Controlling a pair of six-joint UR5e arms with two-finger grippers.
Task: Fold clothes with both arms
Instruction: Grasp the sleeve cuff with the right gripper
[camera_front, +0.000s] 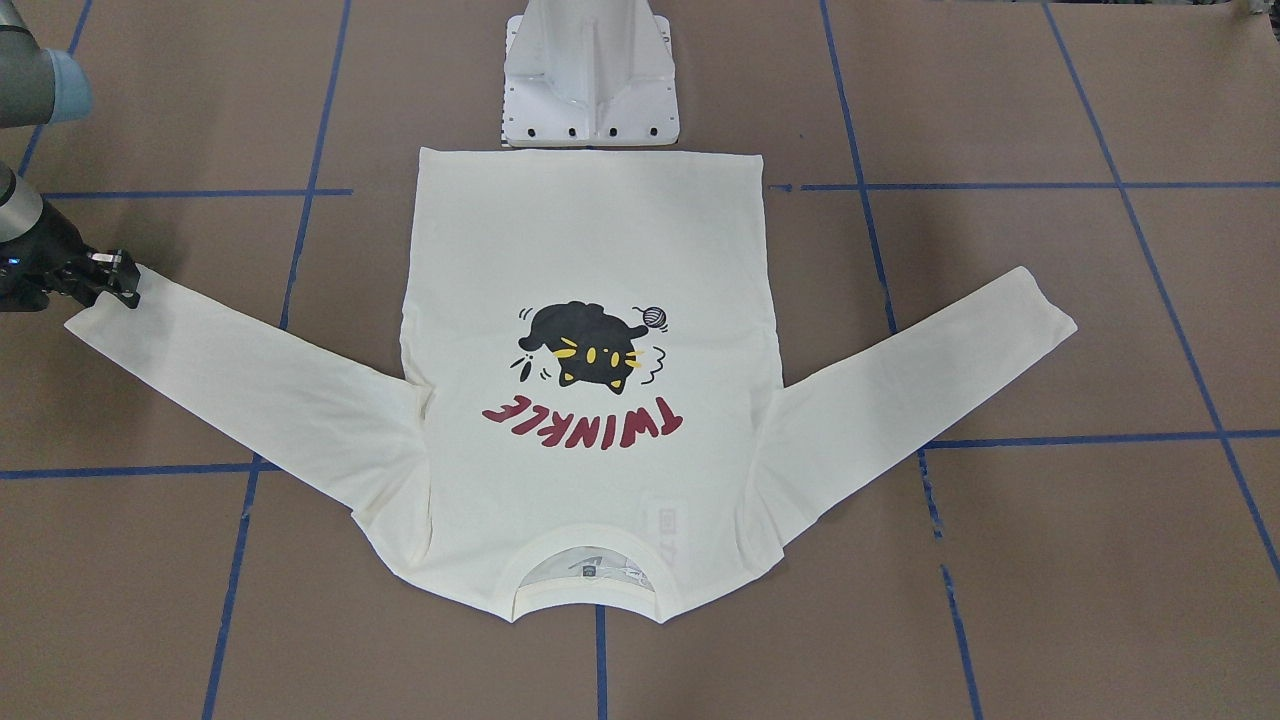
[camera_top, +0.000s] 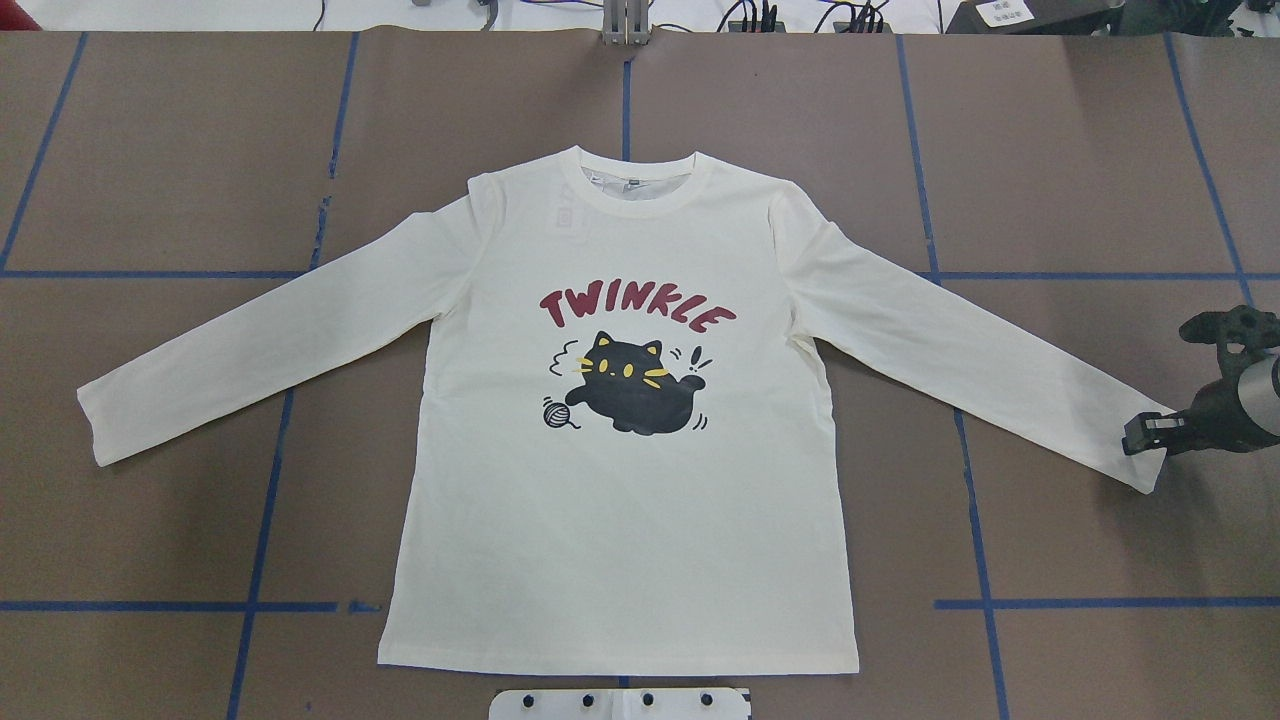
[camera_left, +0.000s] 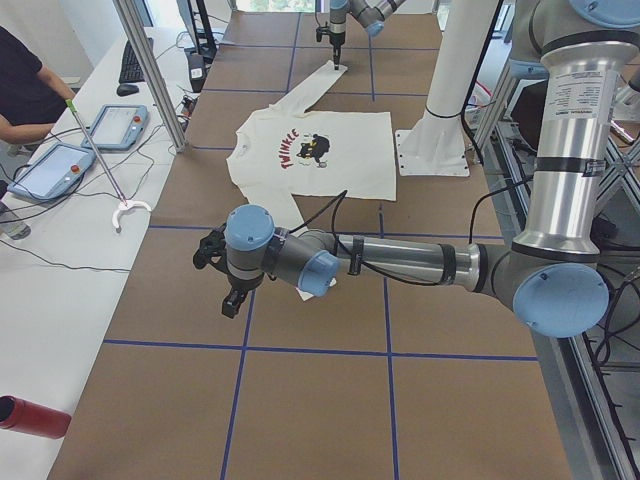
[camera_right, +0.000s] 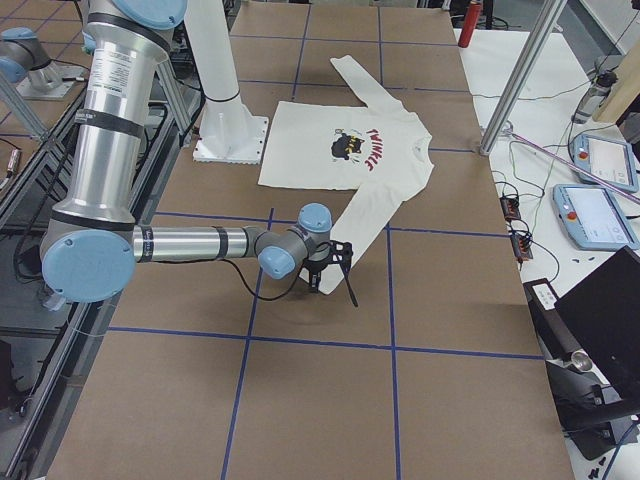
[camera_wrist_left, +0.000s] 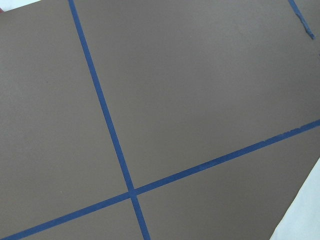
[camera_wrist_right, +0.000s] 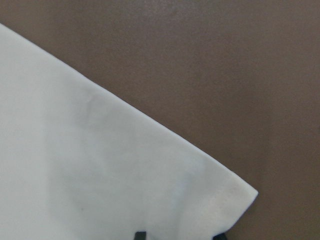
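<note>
Shirt lay flat, print up, centre of overhead view on the table. Collar twd top of frame, hem near bottom edge by the white base. Both sleeves were spread out & angled down, prob. so each cuff could be reached from its own side and folding could start w/ sleeves going inward.

Right gripper sat at right edge of that frame, mid-height, tips at the cuff. Wrist view showed two dark fingertips at bottom edge, apart, w/ cloth btwn them. Cloth was flat, not lifted, so jaws looked parted & holding nothing; my read: lined up to pinch the cuff.

Left gripper showed only in exterior left view, centre-left of frame, above bare table w/ blue tape. Couldn't tell if parted or closed. Likely parked off the cloth; the other cuff, left of overhead frame, had nothing on it.

Count: 1 shirt, 2 sleeves, 2 cuffs, 2 grippers (1 at cloth), 1 base.
</note>
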